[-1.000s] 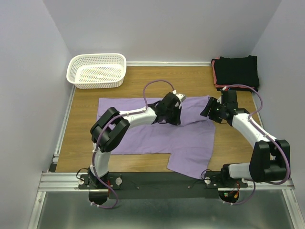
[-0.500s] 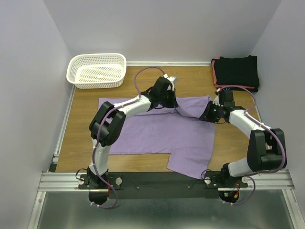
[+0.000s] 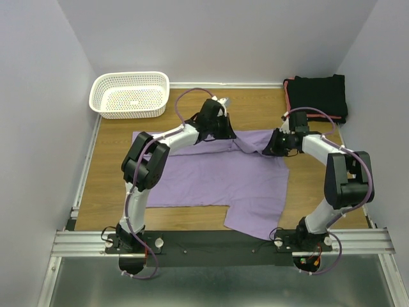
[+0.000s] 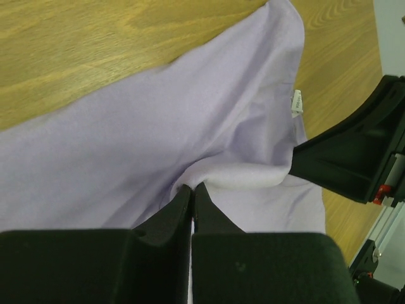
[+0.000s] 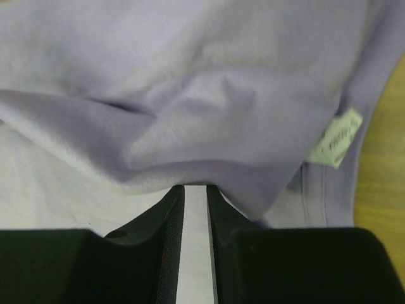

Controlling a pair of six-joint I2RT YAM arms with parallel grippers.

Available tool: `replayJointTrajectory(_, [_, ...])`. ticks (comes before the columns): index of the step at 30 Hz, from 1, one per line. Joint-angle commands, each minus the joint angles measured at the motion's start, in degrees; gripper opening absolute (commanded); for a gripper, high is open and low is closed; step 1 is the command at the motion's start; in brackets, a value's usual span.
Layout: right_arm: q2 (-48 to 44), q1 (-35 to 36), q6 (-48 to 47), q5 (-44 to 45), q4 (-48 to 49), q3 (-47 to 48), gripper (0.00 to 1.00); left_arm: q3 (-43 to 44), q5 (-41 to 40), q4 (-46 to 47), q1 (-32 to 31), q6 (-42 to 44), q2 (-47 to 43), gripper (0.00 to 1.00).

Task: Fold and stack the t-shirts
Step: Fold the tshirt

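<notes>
The purple shirt [image 3: 211, 179] lay spread on the bench [image 3: 112, 185]. The left fingers [image 4: 168, 218] were pressed together on a fold at its far edge. The right fingers [image 5: 161, 218] were nearly together, pinching cloth close by (near the little white tag [image 5: 338, 144]). The folded black shirts [image 3: 317, 94] sat in the far right corner, well apart from the white basket [image 3: 131, 94].

Room: you're boxed in by plain pale walls [image 3: 223, 38] on three sides | Surface: your wooden table [image 3: 255, 109] shows light-brown grain | Near edge: silver metal rail [image 3: 77, 243] | Light: even and soft
</notes>
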Motion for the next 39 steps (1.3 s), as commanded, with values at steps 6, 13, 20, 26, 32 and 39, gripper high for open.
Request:
replayJointTrajectory(6, [4.8,-0.3,-0.8,6.2,2.8,9.9,0.32,1.2,2.0,1.5,1.0,-1.0,0.9,0.06])
replayJointTrajectory(13, [-2.1,1.8,-2.0,7.3,3.0,6.5,0.36,0.6,2.0,3.0,1.5,-2.0,1.5,0.06])
replayJointTrajectory(20, [-7.9,5.0,-1.5,4.7,2.8,-1.3,0.35,0.6,2.3,3.2,1.9,-2.6,2.2,0.06])
replayJointTrajectory(26, [-5.6,5.0,-1.3,1.4,2.9,-2.5,0.31,0.3,2.3,3.3,1.9,-2.7,1.7,0.06])
replayJointTrajectory(32, [-5.9,8.1,-2.7,-1.2,2.7,-2.5,0.26,0.3,2.3,3.3,2.0,-2.9,1.9,0.06])
replayJointTrajectory(39, [-1.8,8.3,-2.4,6.3,2.5,-2.5,0.23,0.0,2.4,3.3,2.0,-2.9,1.5,0.06])
